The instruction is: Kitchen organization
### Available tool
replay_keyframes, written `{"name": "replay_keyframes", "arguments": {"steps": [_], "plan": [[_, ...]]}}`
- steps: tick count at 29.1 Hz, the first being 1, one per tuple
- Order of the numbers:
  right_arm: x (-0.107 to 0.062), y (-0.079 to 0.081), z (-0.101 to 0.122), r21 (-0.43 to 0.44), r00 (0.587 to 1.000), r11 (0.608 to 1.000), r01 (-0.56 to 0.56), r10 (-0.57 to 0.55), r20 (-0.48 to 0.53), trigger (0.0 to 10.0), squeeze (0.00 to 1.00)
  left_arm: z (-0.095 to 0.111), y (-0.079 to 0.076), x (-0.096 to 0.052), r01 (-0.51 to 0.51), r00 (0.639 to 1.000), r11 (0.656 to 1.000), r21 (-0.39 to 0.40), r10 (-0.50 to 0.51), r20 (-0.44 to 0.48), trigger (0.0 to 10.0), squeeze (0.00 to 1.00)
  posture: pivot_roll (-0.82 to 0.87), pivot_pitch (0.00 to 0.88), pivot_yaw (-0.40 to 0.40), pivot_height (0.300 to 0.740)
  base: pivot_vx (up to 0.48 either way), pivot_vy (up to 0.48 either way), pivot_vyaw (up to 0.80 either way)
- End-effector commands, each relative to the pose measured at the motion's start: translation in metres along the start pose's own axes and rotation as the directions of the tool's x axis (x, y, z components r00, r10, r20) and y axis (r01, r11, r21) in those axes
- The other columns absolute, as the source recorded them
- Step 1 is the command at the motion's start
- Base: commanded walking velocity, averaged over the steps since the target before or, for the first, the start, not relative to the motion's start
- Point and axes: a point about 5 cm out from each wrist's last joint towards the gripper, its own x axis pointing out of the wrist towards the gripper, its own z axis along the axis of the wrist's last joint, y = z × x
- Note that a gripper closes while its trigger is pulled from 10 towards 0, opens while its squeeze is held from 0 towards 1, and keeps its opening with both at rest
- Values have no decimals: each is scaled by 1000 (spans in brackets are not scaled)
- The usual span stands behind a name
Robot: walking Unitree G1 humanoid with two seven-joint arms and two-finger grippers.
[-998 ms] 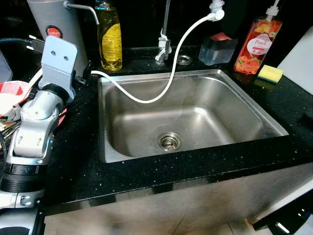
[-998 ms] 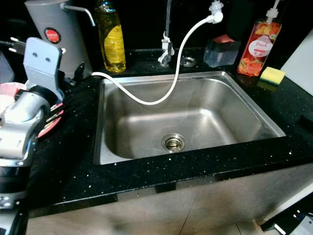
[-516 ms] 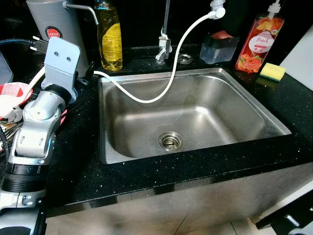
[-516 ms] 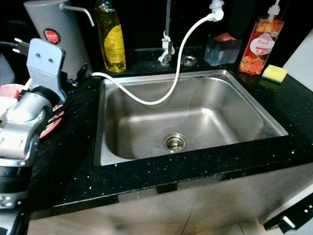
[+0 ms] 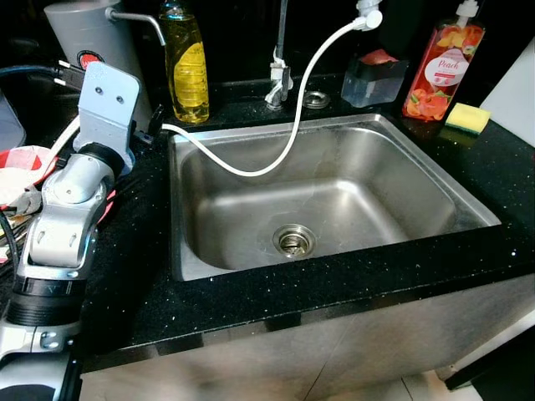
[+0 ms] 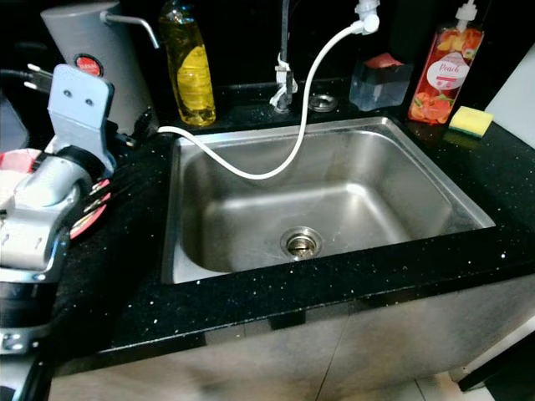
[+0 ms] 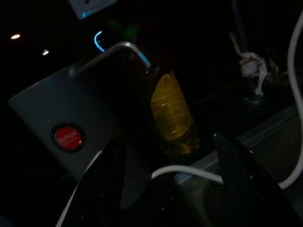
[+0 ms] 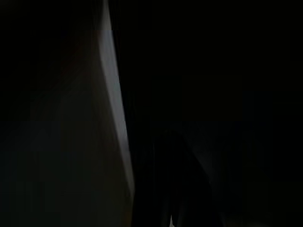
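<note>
1. The sink [image 5: 334, 200], the middle of this kitchen tidy-up, is sitting in the black counter [image 5: 276, 292] with its basin bare but for the drain [image 5: 292, 240]; a white hose [image 5: 292, 134] is looping from the far side down over its far-left rim.

2. The left gripper [image 7: 165, 189] is hovering over the counter at the sink's left, jaws standing well apart with nothing between them. One finger [image 7: 102, 184] is showing on each side of the left wrist view, framing what lies ahead.

3. Just beyond those fingers, the yellow soap bottle [image 5: 186, 63] is standing upright at the far-left corner of the sink, with the grey appliance [image 5: 88, 38] and its red badge immediately to its left. The hose is running across the counter between gripper and bottle.

4. The left arm [image 5: 67, 217] is stretching along the left counter, beside a pile of red-and-white items [image 5: 21, 163] at the left edge.

5. Further out, the tap base [image 5: 278, 83] is rising behind the sink; to the far right a clear holder [image 5: 372, 79], a peach soap dispenser [image 5: 435, 71] and a yellow sponge [image 5: 466, 119] are lined up.

6. The right gripper's view is too dark; I cannot tell how its jaws are standing.

7. Progress, as I judge it: nothing is being held, the left-side clutter is looking unsorted, so most organizing seems to be remaining. The bottle or hose appears the likeliest next target.
</note>
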Motion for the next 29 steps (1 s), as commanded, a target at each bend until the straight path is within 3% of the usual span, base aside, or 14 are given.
{"name": "replay_keyframes", "arguments": {"steps": [1,3,4,6,10,11,13,15,16,18,21,22,25,29], "plan": [[9,7,38,22,992,1000,-13,10,128,10000,0,-4,-5,2,13,1000,1000,-11,-13,-25,10000,0,-16,0,22,740,0,0,0],[13,11,58,31,982,999,-29,23,186,10000,0,-4,-4,2,10,1000,1000,-15,-10,-30,10000,0,-15,0,21,740,0,0,0],[14,36,107,12,942,991,-131,120,314,10000,0,-7,-3,2,-3,998,999,-39,1,-58,10000,0,-21,0,22,740,0,0,0],[9,62,136,-5,898,968,-252,235,372,10000,0,-9,-3,3,-15,997,998,-60,10,-76,10000,0,-20,0,21,740,0,0,0],[3,82,146,-4,865,934,-358,334,376,10000,0,-9,-4,4,-17,997,997,-80,11,-80,10000,0,-19,0,19,740,0,0,0],[-12,114,157,-35,774,848,-530,499,389,10000,0,-8,-8,6,-12,997,984,-180,-3,-81,10000,0,-16,0,17,740,0,0,0],[-12,114,157,-35,774,848,-530,499,389,10000,0,-8,-8,6,-12,997,984,-180,-3,-81,10000,0,-16,0,17,740,0,0,0],[-54,167,164,-48,561,626,-778,727,396,10000,0,-7,-16,8,23,995,929,-369,-59,-85,10000,0,-8,0,12,740,0,0,0],[-54,167,164,-48,561,626,-778,727,396,10000,0,-7,-16,8,23,995,929,-369,-59,-85,10000,0,-8,0,12,740,0,0,0],[-103,208,165,14,351,379,-925,842,410,10000,0,-11,-19,8,-5,987,890,-457,-70,-147,10000,0,-5,0,16,740,0,0,0],[-170,252,153,116,106,67,-991,921,374,10000,0,-23,-15,3,-78,958,925,-372,-34,-286,10000,0,0,0,29,740,0,0,0],[-186,262,147,137,55,8,-991,936,348,10000,0,-27,-12,1,-87,948,945,-315,-19,-319,10000,0,0,0,29,740,0,0,0],[-200,271,142,166,28,-26,-986,948,317,10000,0,-28,-10,-1,-76,943,965,-251,-12,-332,10000,0,11,0,25,740,0,0,0],[-240,302,122,226,-93,-145,-963,970,224,10000,0,-30,8,-9,-63,924,991,-118,13,-383,10000,0,61,0,19,740,0,0,0]]}}
